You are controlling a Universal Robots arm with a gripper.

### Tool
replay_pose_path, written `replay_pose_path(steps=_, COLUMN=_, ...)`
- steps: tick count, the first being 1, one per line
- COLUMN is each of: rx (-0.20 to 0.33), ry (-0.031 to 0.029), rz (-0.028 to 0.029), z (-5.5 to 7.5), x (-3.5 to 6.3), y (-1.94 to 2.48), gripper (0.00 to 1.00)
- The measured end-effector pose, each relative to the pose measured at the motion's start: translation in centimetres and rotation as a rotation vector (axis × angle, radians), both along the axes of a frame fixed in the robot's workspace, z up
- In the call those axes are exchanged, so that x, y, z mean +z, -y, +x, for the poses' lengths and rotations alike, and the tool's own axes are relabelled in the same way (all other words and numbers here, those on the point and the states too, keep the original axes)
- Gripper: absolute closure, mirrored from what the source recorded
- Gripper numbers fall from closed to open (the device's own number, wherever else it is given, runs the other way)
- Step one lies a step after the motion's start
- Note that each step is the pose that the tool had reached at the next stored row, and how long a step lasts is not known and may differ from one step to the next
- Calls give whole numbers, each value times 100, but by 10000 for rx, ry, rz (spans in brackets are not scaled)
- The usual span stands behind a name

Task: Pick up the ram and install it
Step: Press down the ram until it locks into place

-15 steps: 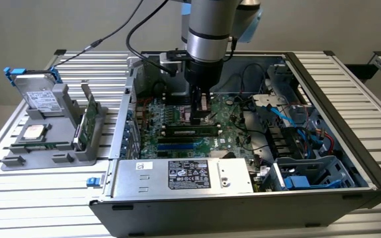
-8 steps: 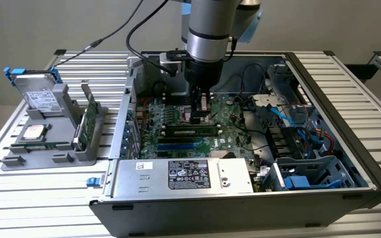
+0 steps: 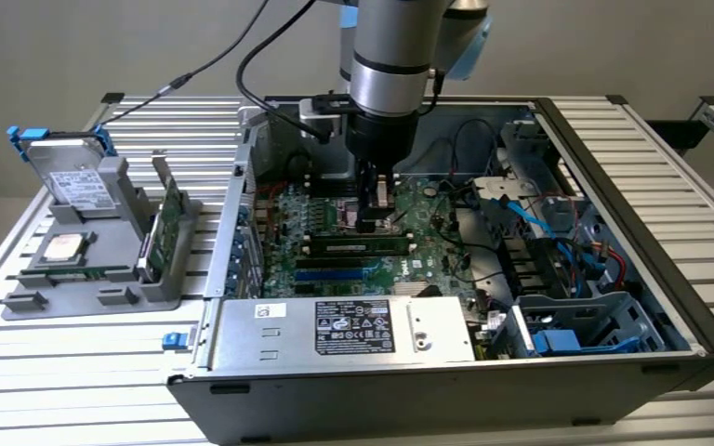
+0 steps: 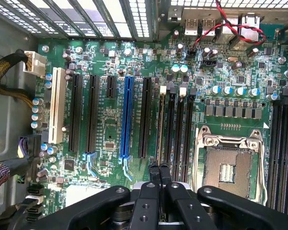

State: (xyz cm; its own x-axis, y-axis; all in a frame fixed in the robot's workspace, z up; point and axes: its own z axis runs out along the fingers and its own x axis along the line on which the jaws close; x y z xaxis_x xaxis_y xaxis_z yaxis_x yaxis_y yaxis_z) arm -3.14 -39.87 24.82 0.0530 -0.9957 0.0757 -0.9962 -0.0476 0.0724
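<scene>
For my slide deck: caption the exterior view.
Robot arm reaching down into an open computer case, its tip close above the green motherboard.

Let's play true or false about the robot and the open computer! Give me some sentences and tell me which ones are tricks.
1. The gripper hangs over the grey tray. False: it is down inside the case, over the motherboard.
2. A ram sits along a black slot on the motherboard. True.
3. The processor socket has a chip in it. False: the socket is open and bare.
4. A silver chip lies on the tray. True.
5. The case has its lid on. False: it is open, so all the parts show.
</scene>
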Motion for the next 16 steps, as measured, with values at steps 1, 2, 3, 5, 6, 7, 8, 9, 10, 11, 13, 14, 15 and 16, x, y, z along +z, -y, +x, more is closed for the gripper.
replay_pose_path(steps=1, rx=0, ry=0, rz=0, z=0, x=0, y=0, gripper=90)
replay_pose_path(steps=2, rx=0, ry=0, rz=1, z=0, x=0, y=0, gripper=90)
replay_pose_path(steps=3, rx=0, ry=0, rz=1, z=0, x=0, y=0, gripper=90)
replay_pose_path(steps=5, rx=0, ry=-2, rz=3, z=1, x=-7, y=2, gripper=90)
replay_pose_path(steps=6, rx=0, ry=-3, rz=6, z=2, x=-20, y=4, gripper=90)
replay_pose_path(steps=7, rx=-1, ry=-3, rz=8, z=4, x=-39, y=4, gripper=90)
replay_pose_path(steps=8, rx=-1, ry=-4, rz=9, z=6, x=-59, y=4, gripper=90)
replay_pose_path(steps=9, rx=0, ry=-6, rz=8, z=10, x=-77, y=5, gripper=90)
replay_pose_path(steps=10, rx=0, ry=-7, rz=9, z=12, x=-94, y=5, gripper=90)
replay_pose_path(steps=11, rx=-1, ry=-8, rz=9, z=13, x=-113, y=5, gripper=90)
replay_pose_path(steps=13, rx=-1, ry=-8, rz=10, z=14, x=-149, y=5, gripper=90)
replay_pose_path(steps=14, rx=0, ry=-9, rz=9, z=15, x=-164, y=5, gripper=90)
replay_pose_path(steps=15, rx=0, ry=-9, rz=10, z=15, x=-173, y=4, gripper=90)
replay_pose_path(steps=16, rx=0, ry=-9, rz=10, z=15, x=-179, y=4, gripper=90)
